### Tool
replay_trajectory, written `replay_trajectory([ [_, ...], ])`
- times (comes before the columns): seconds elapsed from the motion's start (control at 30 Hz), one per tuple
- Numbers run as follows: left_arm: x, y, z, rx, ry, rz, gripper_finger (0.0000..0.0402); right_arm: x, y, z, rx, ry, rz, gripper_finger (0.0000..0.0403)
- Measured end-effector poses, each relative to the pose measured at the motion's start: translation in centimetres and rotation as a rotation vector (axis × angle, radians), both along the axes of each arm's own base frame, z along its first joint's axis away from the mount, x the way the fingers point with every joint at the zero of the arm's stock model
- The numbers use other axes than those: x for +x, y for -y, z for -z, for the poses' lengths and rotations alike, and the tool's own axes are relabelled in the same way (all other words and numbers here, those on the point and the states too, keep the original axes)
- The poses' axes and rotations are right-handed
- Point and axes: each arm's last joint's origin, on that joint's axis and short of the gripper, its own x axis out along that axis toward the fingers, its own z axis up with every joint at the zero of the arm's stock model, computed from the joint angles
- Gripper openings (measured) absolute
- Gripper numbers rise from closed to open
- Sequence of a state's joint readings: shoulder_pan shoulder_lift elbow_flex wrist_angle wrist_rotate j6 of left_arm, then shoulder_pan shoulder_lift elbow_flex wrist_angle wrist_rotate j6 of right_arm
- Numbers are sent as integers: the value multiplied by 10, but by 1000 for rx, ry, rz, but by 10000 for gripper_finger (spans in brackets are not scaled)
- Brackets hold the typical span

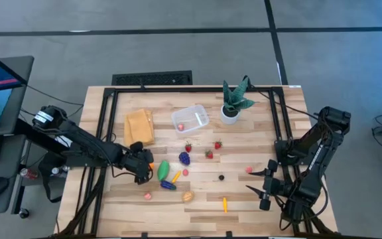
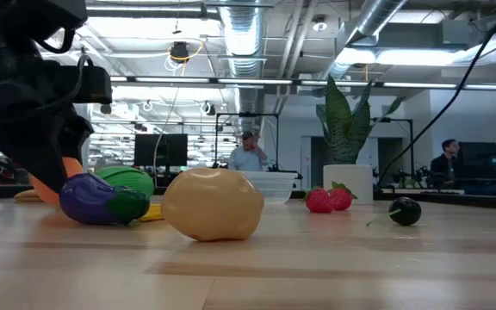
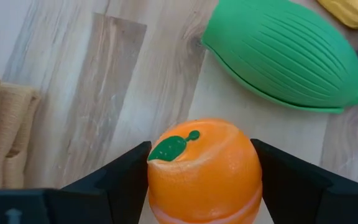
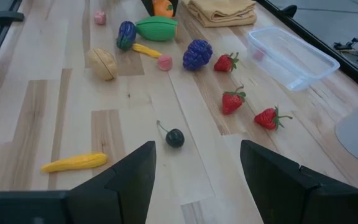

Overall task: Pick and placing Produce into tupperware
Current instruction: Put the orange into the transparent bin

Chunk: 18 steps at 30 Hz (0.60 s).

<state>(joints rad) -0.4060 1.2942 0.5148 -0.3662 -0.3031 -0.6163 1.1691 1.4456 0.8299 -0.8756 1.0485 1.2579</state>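
The produce lies scattered mid-table: three strawberries (image 1: 209,154), purple grapes (image 1: 184,158), a ribbed green piece (image 1: 163,170), a dark eggplant (image 1: 169,186), a tan piece (image 1: 188,196) and a black cherry (image 1: 221,177). An orange (image 3: 204,171) sits between the fingers of my left gripper (image 1: 148,169), beside the green piece (image 3: 284,56). The clear tupperware (image 1: 191,118) stands on the far half of the table, with one pink bit inside. My right gripper (image 4: 197,168) hovers open at the table's right, over bare wood near the cherry (image 4: 174,137). My left gripper has the orange pinched between its two fingers, one finger (image 3: 126,180) on each side (image 3: 157,180) at about mid-height. The fingers slant down from the table's left. The orange stands upright, leaf on top; its underside is out of frame, so lifted or resting cannot be told.
A folded tan cloth (image 1: 139,126) lies left of the tupperware. A spiky plant in a white pot (image 1: 234,103) stands at the far right. A yellow piece (image 1: 225,204) and a pink bit (image 1: 148,196) lie near the front edge. People sit in the room beyond.
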Motion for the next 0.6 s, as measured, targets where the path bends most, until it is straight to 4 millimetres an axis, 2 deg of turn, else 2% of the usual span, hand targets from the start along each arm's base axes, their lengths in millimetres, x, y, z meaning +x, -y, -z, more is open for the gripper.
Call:
replay_trajectory([
  [0.2,9,-3,-10,19,19,25,256,0,0,0,0,0,0,228],
  [0.6,35,-11,-58,222,50,98,256,0,0,0,1,1,0,228],
])
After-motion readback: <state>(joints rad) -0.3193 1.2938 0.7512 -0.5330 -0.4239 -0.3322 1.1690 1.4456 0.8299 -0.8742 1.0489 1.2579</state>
